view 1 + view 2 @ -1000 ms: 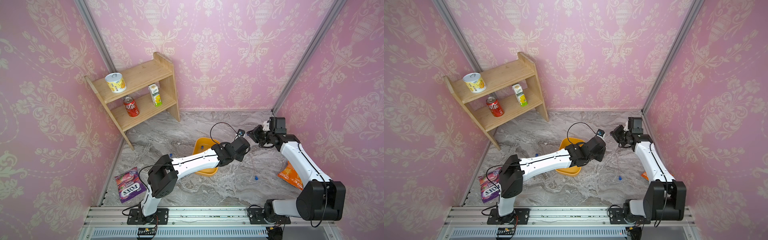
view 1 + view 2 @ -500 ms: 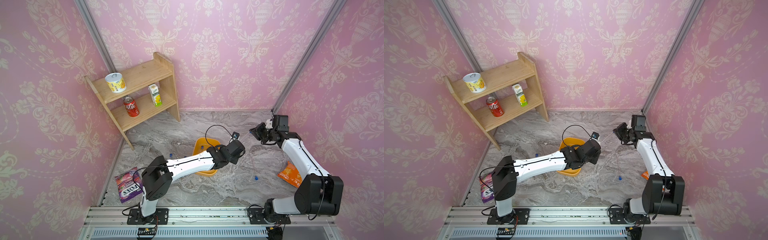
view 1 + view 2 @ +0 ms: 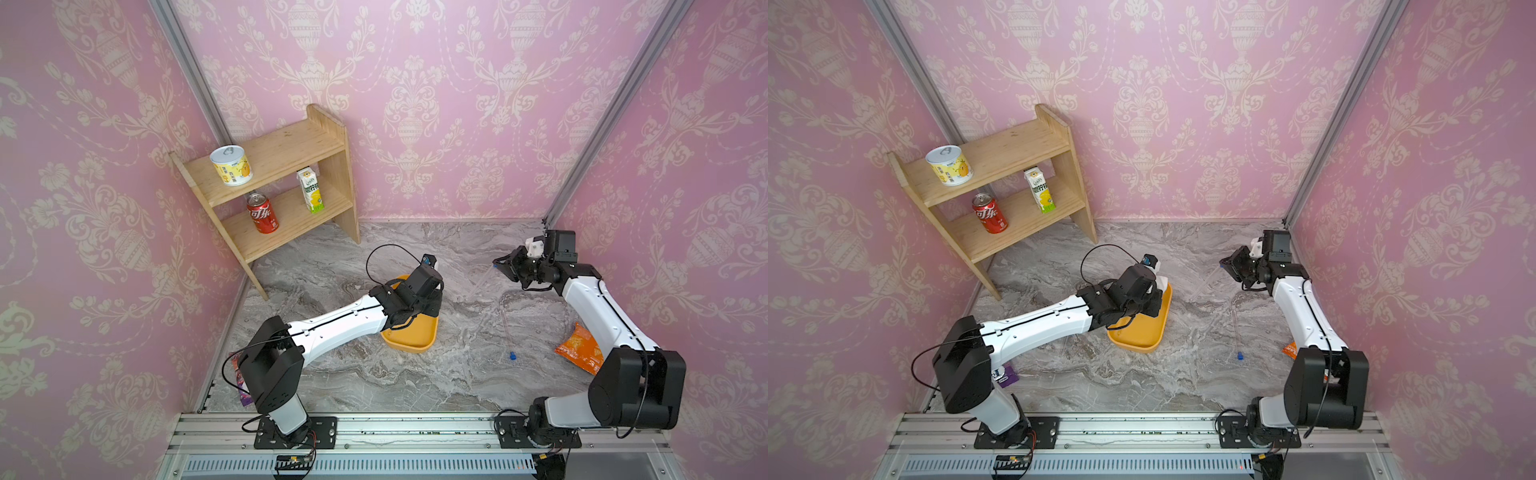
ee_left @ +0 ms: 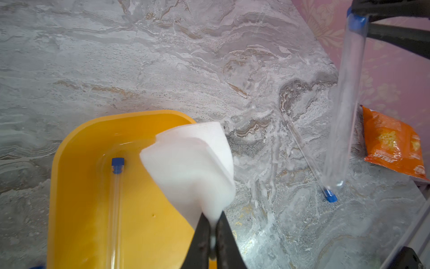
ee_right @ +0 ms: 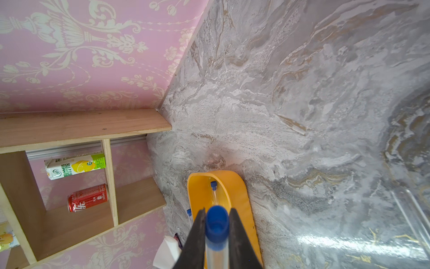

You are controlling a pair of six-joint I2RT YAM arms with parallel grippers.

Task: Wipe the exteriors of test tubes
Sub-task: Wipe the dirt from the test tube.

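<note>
My right gripper (image 5: 217, 212) is shut on the blue cap of a clear test tube (image 5: 217, 223). That tube (image 3: 480, 284) slants down to the left from the gripper (image 3: 500, 266) in both top views. My left gripper (image 4: 211, 219) is shut on a folded white wiping pad (image 4: 193, 163) above the far-right part of the yellow tray (image 4: 69, 186). A second tube (image 4: 115, 198) lies inside the tray. A third tube (image 3: 508, 332) lies on the marble to the right of the tray (image 3: 415, 343). Another blue cap (image 5: 189, 212) shows beside the tray's left side.
A wooden shelf (image 3: 291, 187) at the back left holds a tin, a red can and a carton. An orange snack bag (image 3: 579, 347) lies by the right arm. A purple candy bag (image 3: 243, 390) sits under the left arm. Pink walls close three sides.
My left gripper, still holding the pad, has drawn back leftward from the held tube to a spot over the tray. The right gripper keeps the tube and has shifted only slightly.
</note>
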